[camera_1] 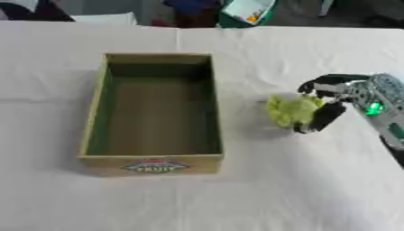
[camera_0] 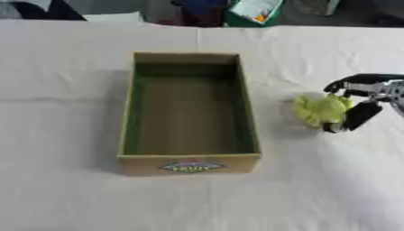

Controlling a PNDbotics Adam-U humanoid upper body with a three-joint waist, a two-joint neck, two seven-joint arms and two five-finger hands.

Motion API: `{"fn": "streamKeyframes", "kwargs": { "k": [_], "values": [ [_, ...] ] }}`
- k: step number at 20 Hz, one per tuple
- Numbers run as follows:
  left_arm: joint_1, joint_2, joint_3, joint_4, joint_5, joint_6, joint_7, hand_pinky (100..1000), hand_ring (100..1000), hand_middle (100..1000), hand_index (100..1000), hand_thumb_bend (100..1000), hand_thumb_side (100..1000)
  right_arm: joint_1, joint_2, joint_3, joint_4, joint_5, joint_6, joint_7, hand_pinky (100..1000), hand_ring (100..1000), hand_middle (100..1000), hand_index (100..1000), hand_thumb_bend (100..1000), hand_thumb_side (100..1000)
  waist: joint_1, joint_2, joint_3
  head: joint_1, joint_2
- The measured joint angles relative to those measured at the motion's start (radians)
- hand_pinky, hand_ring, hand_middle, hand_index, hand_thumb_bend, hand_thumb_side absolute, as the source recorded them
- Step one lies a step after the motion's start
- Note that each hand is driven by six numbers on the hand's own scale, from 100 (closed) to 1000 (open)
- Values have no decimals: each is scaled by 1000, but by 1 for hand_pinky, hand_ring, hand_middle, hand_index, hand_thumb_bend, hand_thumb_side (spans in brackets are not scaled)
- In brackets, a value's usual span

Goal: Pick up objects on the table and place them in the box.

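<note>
An open cardboard box [camera_0: 125, 122] with a green lining stands in the middle of the white table, and nothing shows inside it. To its right a yellow-green crumpled object [camera_0: 319, 109] sits just above or on the cloth. My right hand [camera_1: 335, 101] comes in from the right edge, its black fingers and thumb curled round the yellow-green object from the right side. The left hand shows in neither view.
The white cloth [camera_0: 71, 194] covers the whole table. At the far edge lie a green and white packet [camera_0: 254, 11] and some dark items [camera_0: 197, 11].
</note>
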Motion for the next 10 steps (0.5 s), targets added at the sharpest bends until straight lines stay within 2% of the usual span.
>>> {"fn": "streamKeyframes", "kwargs": {
  "k": [6,10],
  "values": [
    [-1,0,0,0,0,1,-3,373,455,562,634,100,536,-22,14,16,32,11,-16,-9,908,874,890,981,403,382,-2,2,0,-4,0],
    [-1,0,0,0,0,1,-5,373,456,562,633,100,537,-24,16,22,35,11,-26,-15,877,849,840,853,294,403,-2,3,0,-4,0]
  ]
}}
